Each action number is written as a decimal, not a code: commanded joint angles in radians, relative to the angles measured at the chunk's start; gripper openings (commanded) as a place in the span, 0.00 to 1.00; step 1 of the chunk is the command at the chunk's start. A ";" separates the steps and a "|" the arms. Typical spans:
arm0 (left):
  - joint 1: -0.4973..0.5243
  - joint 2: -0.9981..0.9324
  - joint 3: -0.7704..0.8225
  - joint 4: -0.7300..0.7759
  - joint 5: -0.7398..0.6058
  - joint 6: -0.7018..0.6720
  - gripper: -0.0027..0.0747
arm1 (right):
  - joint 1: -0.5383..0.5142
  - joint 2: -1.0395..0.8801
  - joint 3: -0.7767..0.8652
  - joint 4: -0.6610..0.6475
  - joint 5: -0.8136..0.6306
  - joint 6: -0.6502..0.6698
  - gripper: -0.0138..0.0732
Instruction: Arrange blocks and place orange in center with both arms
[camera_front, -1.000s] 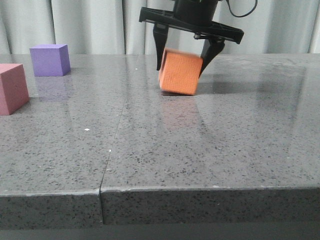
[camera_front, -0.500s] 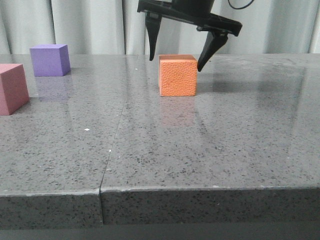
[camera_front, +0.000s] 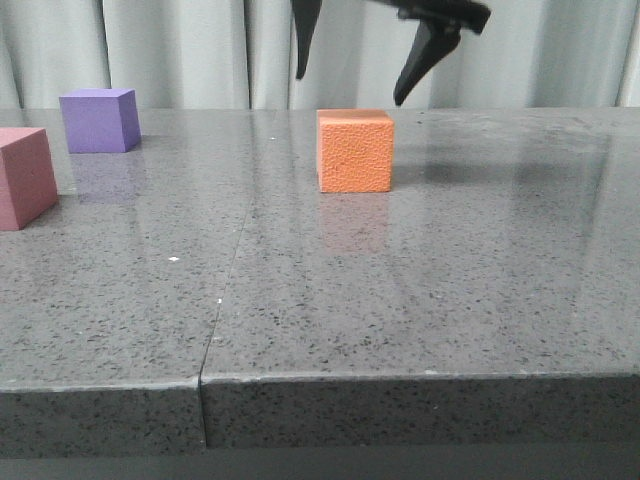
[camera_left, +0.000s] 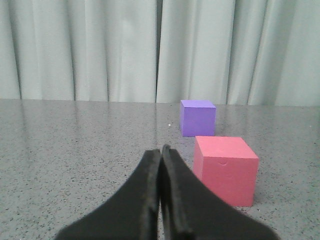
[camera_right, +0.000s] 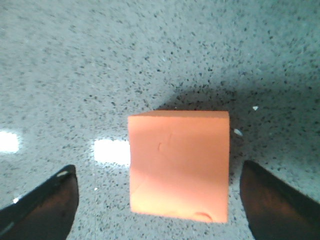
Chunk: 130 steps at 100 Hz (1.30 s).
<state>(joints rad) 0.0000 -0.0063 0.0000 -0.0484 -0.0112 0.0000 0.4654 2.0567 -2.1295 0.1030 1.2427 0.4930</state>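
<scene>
Right tool hangs spread open directly above the pebbled orange foam cube, probably light and squashy, best pinched across opposite flat sides.

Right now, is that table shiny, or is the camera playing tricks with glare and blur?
Front view: the table is glossy, with a faint mirror image under the orange block and a dark shadow to its right. Right wrist view: bright white glare patches lie on the stone beside the block, and the right hand fingertips look soft. Left wrist view: the left hand is dark and slightly blurred.
</scene>
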 joint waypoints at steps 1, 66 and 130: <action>-0.004 -0.026 -0.001 -0.008 -0.079 0.000 0.01 | 0.001 -0.097 -0.034 -0.002 0.092 -0.041 0.90; -0.004 -0.026 -0.001 -0.008 -0.079 0.000 0.01 | 0.001 -0.331 0.123 -0.003 0.074 -0.200 0.08; -0.004 -0.026 -0.001 -0.008 -0.079 0.000 0.01 | 0.001 -0.857 0.863 -0.003 -0.409 -0.298 0.08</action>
<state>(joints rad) 0.0000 -0.0063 0.0000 -0.0484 -0.0112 0.0000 0.4654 1.3012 -1.3261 0.1030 0.9624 0.2243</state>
